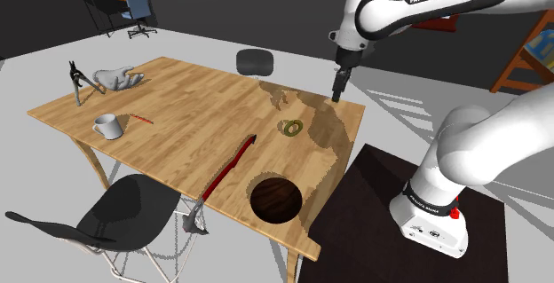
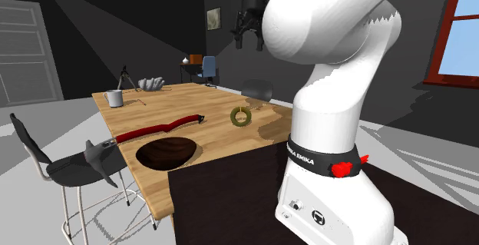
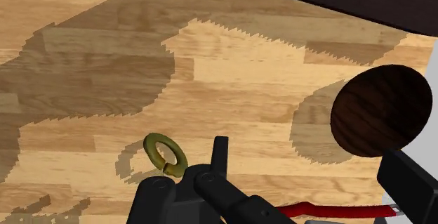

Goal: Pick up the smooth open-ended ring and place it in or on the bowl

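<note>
1. In the shoulder view, the all-black two-finger end effector is hanging over the far right corner of the light wooden counter. It is pointing down and staying clear of the surface. The smooth olive-gold open-ended ring is standing tilted on its edge on the counter beside the arm's shadow, apart from the end effector. The round dark brown wooden bowl is sitting by the counter's near edge, near the ring but not touching it. A long red-handled tool is lying just beside the bowl on this view's left. A white mug is standing well apart, toward the left end.

2. In the second exterior view, the end effector is hovering high above the counter with its fingers spread. The ring is resting on the wood near the tip of the red-handled tool. The bowl is sitting closer to the camera.

3. In the wrist view, the end effector is standing spread and pinching nothing. The ring is standing outside the fingers, just beside one of them, and its gap is showing. The bowl is sitting on the counter near the other finger.
</note>
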You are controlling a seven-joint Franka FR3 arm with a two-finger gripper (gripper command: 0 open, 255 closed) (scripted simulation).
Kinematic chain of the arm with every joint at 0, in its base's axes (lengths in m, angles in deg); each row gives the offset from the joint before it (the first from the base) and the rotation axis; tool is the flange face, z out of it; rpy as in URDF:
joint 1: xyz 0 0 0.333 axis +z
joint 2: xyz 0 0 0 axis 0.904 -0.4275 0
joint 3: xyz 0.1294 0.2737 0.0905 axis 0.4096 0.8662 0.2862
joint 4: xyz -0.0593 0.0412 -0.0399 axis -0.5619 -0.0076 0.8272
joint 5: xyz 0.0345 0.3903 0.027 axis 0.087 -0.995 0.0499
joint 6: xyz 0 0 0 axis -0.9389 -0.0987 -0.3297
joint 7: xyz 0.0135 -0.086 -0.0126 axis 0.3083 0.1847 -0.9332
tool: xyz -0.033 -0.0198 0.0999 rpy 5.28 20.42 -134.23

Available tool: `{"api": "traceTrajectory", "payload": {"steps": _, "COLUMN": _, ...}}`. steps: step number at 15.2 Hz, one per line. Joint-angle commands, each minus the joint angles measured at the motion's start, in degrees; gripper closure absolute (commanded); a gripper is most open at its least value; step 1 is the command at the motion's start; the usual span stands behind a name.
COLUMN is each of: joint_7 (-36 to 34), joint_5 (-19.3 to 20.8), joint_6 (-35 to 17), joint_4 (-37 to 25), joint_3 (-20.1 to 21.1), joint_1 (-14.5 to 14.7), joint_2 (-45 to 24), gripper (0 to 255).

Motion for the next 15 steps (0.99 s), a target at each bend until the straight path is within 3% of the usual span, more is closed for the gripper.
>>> {"api": "traceTrajectory", "payload": {"steps": 1, "joint_7": 5.15, "joint_5": 0.93, "joint_6": -4.15, "joint_4": 0.20, "joint_3": -2.34, "joint_1": 0.55, "joint_2": -3.47, "gripper": 0}}
{"api": "traceTrajectory", "payload": {"steps": 5, "joint_7": 15.01, "joint_5": 1.38, "joint_6": -12.34, "joint_4": -0.09, "joint_3": -6.72, "joint_1": 2.16, "joint_2": -11.29, "gripper": 0}}
{"api": "traceTrajectory", "payload": {"steps": 9, "joint_7": 25.82, "joint_5": -0.67, "joint_6": -20.00, "joint_4": -2.15, "joint_3": -10.91, "joint_1": 4.55, "joint_2": -20.53, "gripper": 0}}
{"api": "traceTrajectory", "payload": {"steps": 15, "joint_7": 45.26, "joint_5": -10.48, "joint_6": -28.83, "joint_4": -8.39, "joint_3": -14.68, "joint_1": 7.68, "joint_2": -36.23, "gripper": 0}}
